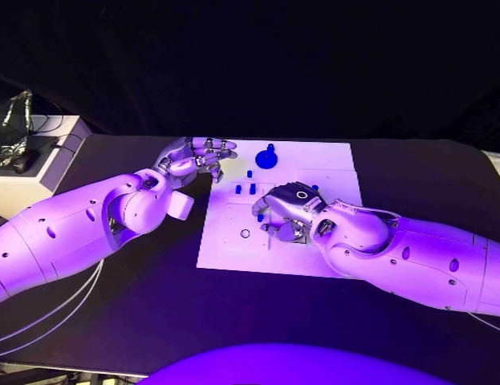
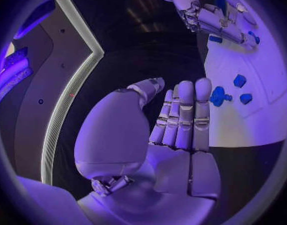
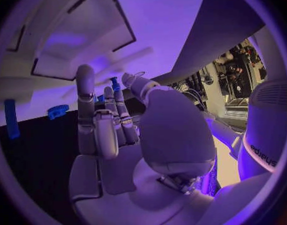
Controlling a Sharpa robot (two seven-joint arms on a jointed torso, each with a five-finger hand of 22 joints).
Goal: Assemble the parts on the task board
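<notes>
On the black counter (image 1: 111, 305) in front of me lies one white task board (image 1: 233, 253). My two hands are both at it.

My left hand (image 1: 192, 158) hovers at the far left corner of the board, just beside its edge. Its fingers (image 2: 186, 112) are straight and close together, the thumb a little apart, and it grasps nothing.

My right hand (image 1: 284, 210) is over the middle of the board, palm down. In the right wrist view its fingers (image 3: 87, 110) stand mostly upright and a small blue peg (image 3: 114, 83) shows at the fingertips, between them and the thumb. I cannot tell if the peg is really pinched or only stands behind the fingers.

On the board I count these blue parts in the head view: one round blue knob (image 1: 267, 158) near the far edge, five short blue pegs (image 1: 243, 189) standing around my right hand, and one small dark ring (image 1: 245, 233) lying on the near left part of the board. Other parts may be hidden under my right hand.

At the far left of the counter stands one white box (image 1: 24, 172) with a silver bag (image 1: 1, 128) on it.
</notes>
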